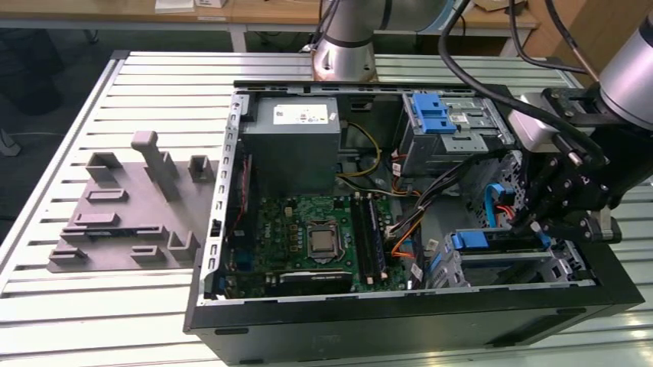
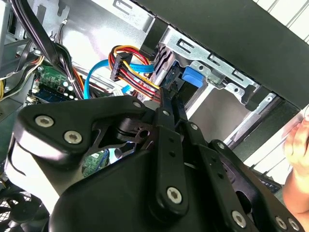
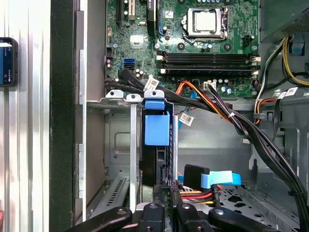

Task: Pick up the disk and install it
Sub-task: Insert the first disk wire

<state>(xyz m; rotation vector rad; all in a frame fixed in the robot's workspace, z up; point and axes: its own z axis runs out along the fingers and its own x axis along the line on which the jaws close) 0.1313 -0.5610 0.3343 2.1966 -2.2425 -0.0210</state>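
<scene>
While seated in its bay, disk (image 3: 157,130) just beyond end effector (image 3: 164,205), fingers together.

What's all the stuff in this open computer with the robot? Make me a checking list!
Surface: slatted metal table, holding the open computer case.
Job's things: disk, on edge in a silver bay inside the case, blue carrier showing.
Clutter: grey fixture plate beside the case, on the exterior view's left.
Grippers: gripper inside the case at the disk's end; contact unclear.
Cables: blue flat cable and red-orange-yellow wire bundle next to the gripper.
Surroundings: a person's hand outside the case.
</scene>
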